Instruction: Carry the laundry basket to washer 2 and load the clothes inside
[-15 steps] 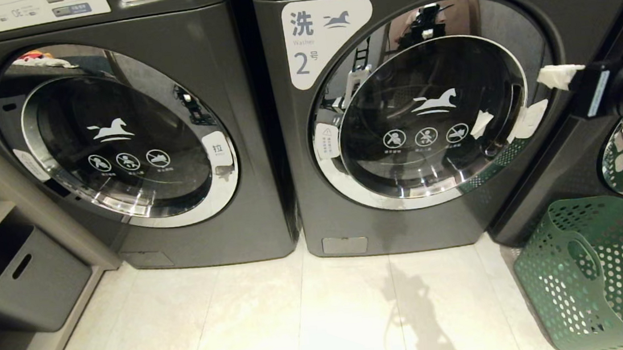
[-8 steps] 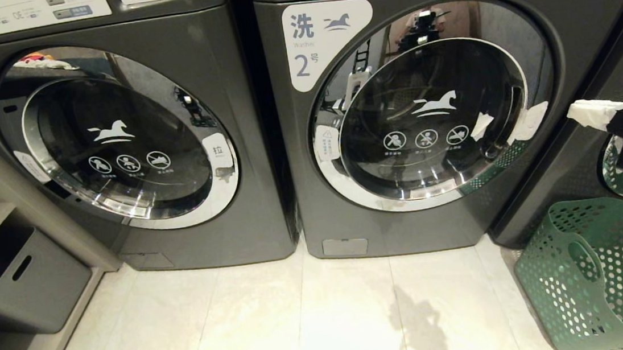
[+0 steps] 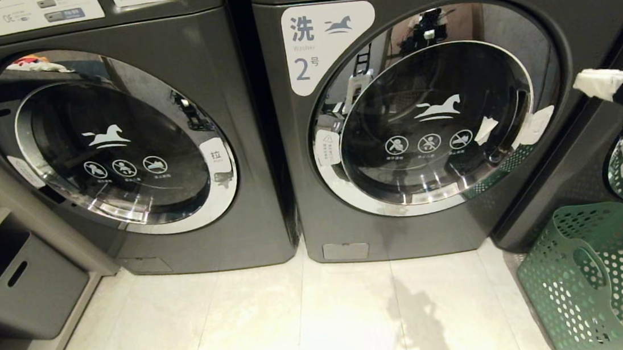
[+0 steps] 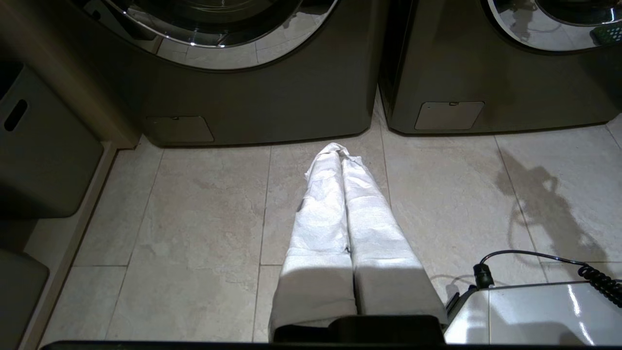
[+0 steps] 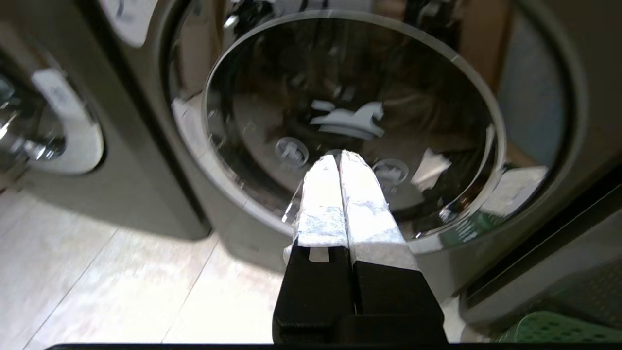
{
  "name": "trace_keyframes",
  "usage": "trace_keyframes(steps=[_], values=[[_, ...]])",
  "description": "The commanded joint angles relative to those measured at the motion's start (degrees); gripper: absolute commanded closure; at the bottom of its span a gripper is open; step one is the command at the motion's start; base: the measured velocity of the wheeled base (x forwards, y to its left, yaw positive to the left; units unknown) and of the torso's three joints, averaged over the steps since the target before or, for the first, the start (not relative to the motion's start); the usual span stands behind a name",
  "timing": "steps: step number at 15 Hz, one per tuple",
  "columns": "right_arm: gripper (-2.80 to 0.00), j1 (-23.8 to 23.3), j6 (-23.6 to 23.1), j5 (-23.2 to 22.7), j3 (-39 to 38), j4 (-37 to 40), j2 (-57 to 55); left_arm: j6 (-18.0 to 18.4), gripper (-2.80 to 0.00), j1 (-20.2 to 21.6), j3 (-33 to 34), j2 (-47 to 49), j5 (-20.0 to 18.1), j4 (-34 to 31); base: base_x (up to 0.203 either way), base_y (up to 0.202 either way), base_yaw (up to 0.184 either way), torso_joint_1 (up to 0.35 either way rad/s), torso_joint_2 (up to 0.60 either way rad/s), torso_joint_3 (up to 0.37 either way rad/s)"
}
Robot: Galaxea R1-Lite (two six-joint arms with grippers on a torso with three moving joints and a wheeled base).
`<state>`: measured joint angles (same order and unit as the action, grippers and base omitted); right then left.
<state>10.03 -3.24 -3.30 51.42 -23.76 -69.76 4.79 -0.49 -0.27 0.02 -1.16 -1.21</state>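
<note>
Basket: the laundry basket (image 3: 613, 277) stands on the floor by washer 2 (image 3: 426, 118).
Door: closed; loading not begun.
Jaws: right gripper (image 5: 340, 163) and left gripper (image 4: 340, 150) both closed, empty.

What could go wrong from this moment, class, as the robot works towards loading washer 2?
1. Washer 2 has its door closed, and the right gripper, jaws shut and empty, may slip off the smooth chrome rim rather than open it.
2. The laundry basket sits in front of the neighbouring washer, not washer 2; the right arm above it could knock it when lowering.
</note>
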Motion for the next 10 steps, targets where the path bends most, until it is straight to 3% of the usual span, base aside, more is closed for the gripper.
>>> trace_keyframes(steps=[1, 6, 10], values=[[0.00, -0.1, -0.1, 3.0, 6.2, -0.1, -4.6, 0.0, 0.00, 0.0, 0.0, 0.0, 0.0, 0.0, 0.000, 0.000, 0.000, 0.000, 0.00, 0.000], [0.00, -3.0, -0.2, 9.7, 21.2, -0.1, -16.9, 0.0, 0.00, 0.0, 0.0, 0.0, 0.0, 0.0, 0.000, 0.000, 0.000, 0.000, 0.00, 0.000], [0.00, -3.7, -0.1, 10.8, 27.2, -0.2, -21.1, -0.9, 0.00, 0.0, 0.0, 0.0, 0.1, 0.0, 0.000, 0.000, 0.000, 0.000, 0.00, 0.000]])
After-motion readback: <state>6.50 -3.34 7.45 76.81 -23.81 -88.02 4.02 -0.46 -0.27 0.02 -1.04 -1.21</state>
